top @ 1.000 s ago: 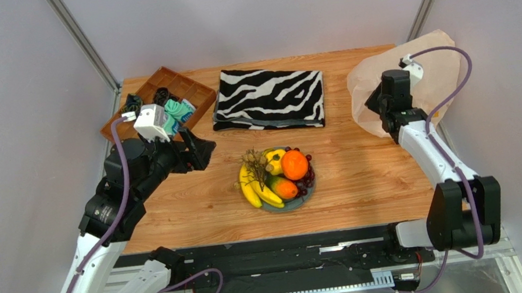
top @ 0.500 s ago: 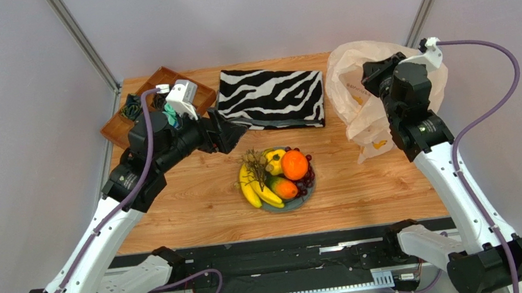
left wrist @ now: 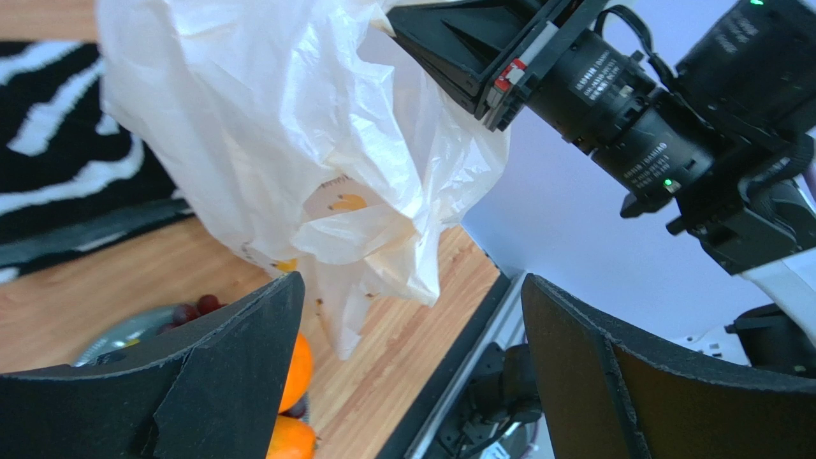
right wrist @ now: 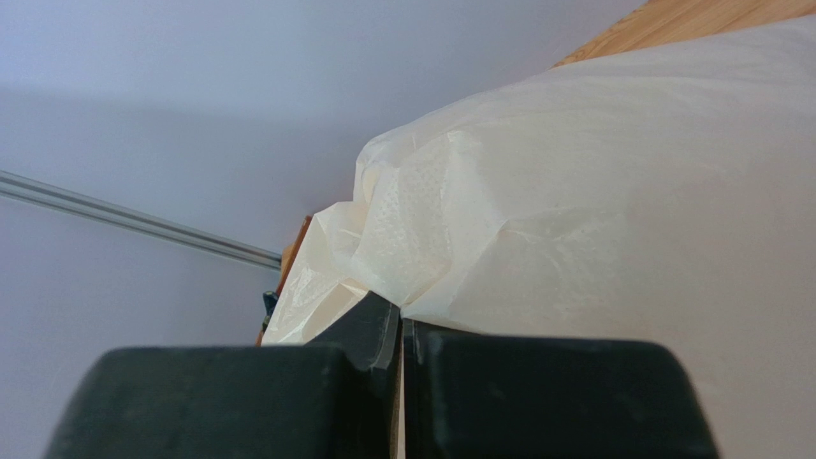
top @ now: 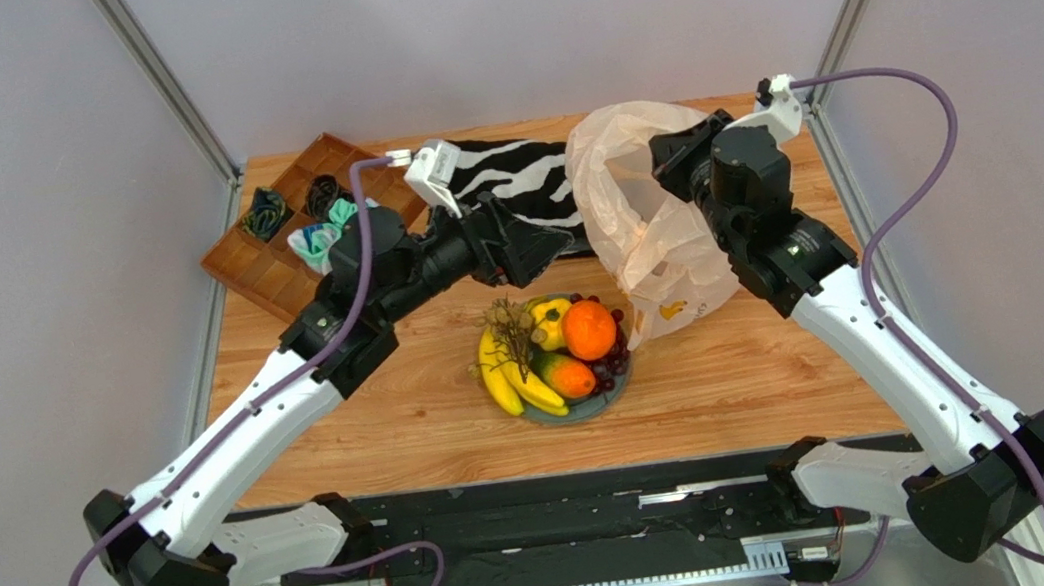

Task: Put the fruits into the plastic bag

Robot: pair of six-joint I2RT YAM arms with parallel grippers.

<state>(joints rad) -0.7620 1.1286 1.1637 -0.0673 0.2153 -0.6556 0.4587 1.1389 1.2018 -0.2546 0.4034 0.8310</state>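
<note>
The plastic bag (top: 643, 217) hangs lifted off the table; my right gripper (top: 670, 160) is shut on its upper edge, the film pinched between the jaws (right wrist: 400, 320). It also shows in the left wrist view (left wrist: 287, 134). My left gripper (top: 552, 241) is open and empty, just left of the bag and behind the fruits. Bananas (top: 505, 371), an orange (top: 589, 328), a small yellow fruit (top: 549, 323), an orange-green fruit (top: 569, 375) and dark grapes (top: 611, 360) lie on the grey plate (top: 604, 406). The orange (left wrist: 300, 371) shows past my left finger.
A zebra-striped cloth (top: 521, 180) lies at the back of the wooden table (top: 395, 431). A brown compartment tray (top: 299, 217) with small items sits at the back left. Grey walls and metal posts enclose the table.
</note>
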